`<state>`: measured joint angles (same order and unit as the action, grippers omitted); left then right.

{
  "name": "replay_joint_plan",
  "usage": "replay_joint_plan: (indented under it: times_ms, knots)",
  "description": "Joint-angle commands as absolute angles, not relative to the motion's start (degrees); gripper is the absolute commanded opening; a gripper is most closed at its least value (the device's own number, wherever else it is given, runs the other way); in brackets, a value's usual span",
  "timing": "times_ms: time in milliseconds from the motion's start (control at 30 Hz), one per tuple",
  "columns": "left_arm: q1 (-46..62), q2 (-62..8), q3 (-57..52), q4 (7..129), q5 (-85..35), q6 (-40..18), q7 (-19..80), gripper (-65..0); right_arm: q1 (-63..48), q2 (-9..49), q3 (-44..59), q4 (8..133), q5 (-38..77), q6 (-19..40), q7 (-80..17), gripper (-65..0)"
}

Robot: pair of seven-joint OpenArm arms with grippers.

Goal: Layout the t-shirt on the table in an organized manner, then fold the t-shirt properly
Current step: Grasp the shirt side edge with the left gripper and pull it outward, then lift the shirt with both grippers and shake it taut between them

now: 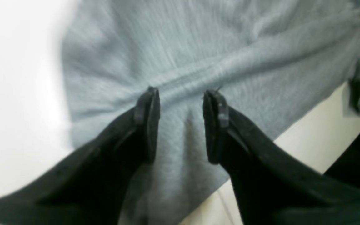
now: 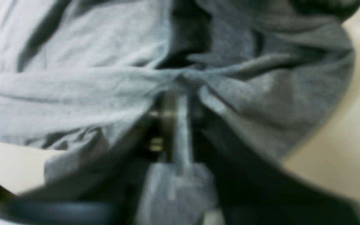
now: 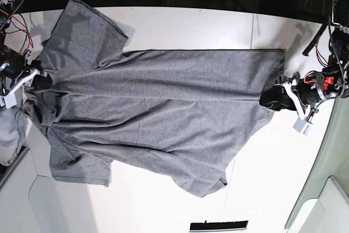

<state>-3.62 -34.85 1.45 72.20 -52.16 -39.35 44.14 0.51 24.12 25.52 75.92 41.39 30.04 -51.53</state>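
Grey t-shirt (image 3: pixel 163 118) stretched lengthwise across white desk (image 3: pixel 180 23), 9 to 3 o'clock, layout near done, folds pending; left gripper (image 1: pixel 181 93) fingers parted, straddling hem ridge, nothing pinched; right gripper (image 3: pixel 38 77) cloth bunched between fingers, grip unclear.

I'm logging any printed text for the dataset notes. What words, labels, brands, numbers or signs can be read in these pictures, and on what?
None can be read.
The t-shirt is plain grey, with no print or label showing in any view.
The table carries no writing.
A small white tag-like piece by the left gripper is too small to tell if it bears text.
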Motion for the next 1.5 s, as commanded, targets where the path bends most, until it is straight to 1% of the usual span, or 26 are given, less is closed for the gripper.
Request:
replay_joint_plan:
  times_ms: [0, 33, 167, 200, 233, 300, 333, 367, 400, 533, 700, 800, 1033, 1133, 1167, 1200, 1233, 1267, 1333, 1367, 1467]
  knots:
    - [-3.57, -36.12, 1.15, 73.52, -53.19, -40.0, 43.99, -39.2, -0.71, 25.41, 27.14, 78.35, 42.74, 30.48, -52.1, -47.6]
    - [-2.92, -36.58, 1.15, 73.78, -53.17, -40.0, 44.03, -39.2, -2.52, 25.39, 28.27, 79.88, 43.13, 30.48, -52.93, -46.3]
    - [0.58, -37.32, 0.3, 73.8, -53.19, -40.0, 43.99, -39.1, -10.24, 25.39, 32.1, 82.24, 44.07, 30.5, -52.88, -46.1]
    - [1.58, -37.32, -0.36, 73.8, -53.36, -40.0, 43.99, -37.3, -11.99, 25.36, 32.97, 82.24, 44.23, 30.5, -52.69, -46.0]
    - [2.63, -37.32, -1.23, 73.8, -53.58, -40.0, 43.99, -33.8, -13.63, 25.36, 33.69, 82.24, 44.29, 30.5, -52.47, -44.9]
    - [4.67, -37.3, -3.99, 73.8, -54.78, -40.0, 43.94, -26.6, -16.73, 25.36, 34.54, 82.21, 44.4, 30.57, -51.2, -38.3]
    - [5.5, -37.3, -5.5, 73.8, -55.4, -40.0, 43.94, -24.9, -18.06, 25.36, 34.52, 82.21, 44.38, 31.16, -50.37, -34.7]
    - [6.17, -37.21, -7.03, 73.8, -55.55, -40.0, 43.94, -24.6, -19.11, 25.34, 34.46, 82.17, 44.38, 31.75, -49.45, -31.7]
    - [6.76, -37.04, -8.54, 73.8, -55.46, -40.0, 43.97, -24.6, -19.84, 25.23, 34.39, 82.17, 44.38, 31.79, -48.95, -30.3]
    - [8.36, -36.69, -11.92, 73.78, -54.89, -40.0, 43.94, -24.6, -19.99, 24.4, 34.37, 82.17, 44.4, 31.79, -48.6, -30.3]
    - [9.87, -35.7, -12.03, 72.6, -45.43, -40.0, 38.68, -24.6, -19.38, 22.22, 33.52, 82.15, 44.42, 31.79, -48.4, -30.3]
    - [9.85, -34.7, -11.99, 70.83, -44.75, -40.0, 38.63, -24.6, -19.4, 20.73, 32.16, 82.15, 44.4, 31.79, -48.45, -30.3]
    - [9.85, -29.58, -11.9, 70.74, -40.75, -40.0, 38.33, -24.6, -19.38, 18.04, 27.81, 82.15, 45.25, 31.77, -48.38, -30.3]
    - [9.8, -27.46, -11.9, 70.74, -40.86, -40.0, 38.09, -24.7, -18.98, 17.19, 25.58, 82.17, 45.21, 31.77, -48.42, -30.5]
    - [9.72, -26.96, -11.9, 70.74, -40.86, -40.0, 37.93, -25.4, -18.74, 16.75, 25.15, 82.17, 45.23, 31.77, -48.42, -30.9]
    - [9.72, -26.63, -11.9, 70.74, -40.82, -40.0, 37.93, -28.3, -18.65, 16.34, 25.02, 82.19, 45.23, 31.77, -48.38, -33.8]
    - [9.74, -26.48, -11.9, 70.74, -40.8, -40.0, 38.0, -34.0, -18.59, 16.01, 25.02, 82.19, 45.21, 31.77, -48.36, -38.7]
    - [9.85, -26.52, -11.9, 70.74, -40.8, -40.0, 38.0, -41.9, -18.59, 15.97, 25.02, 82.17, 45.23, 31.77, -48.18, -45.2]
    - [9.82, -26.68, -11.9, 70.76, -40.8, -40.0, 37.98, -58.9, -18.57, 16.1, 25.23, 82.19, 45.04, 31.77, -48.16, -62.3]
    - [9.82, -26.79, -11.92, 70.76, -40.91, -40.0, 37.93, -65.0, -18.57, 16.19, 25.45, 82.3, 45.04, 31.77, -48.16, -65.0]
    - [9.85, -28.36, -11.92, 70.98, -45.17, -40.0, 38.04, -65.0, -18.61, 16.19, 26.81, 83.59, 45.06, 32.01, -48.25, -65.0]
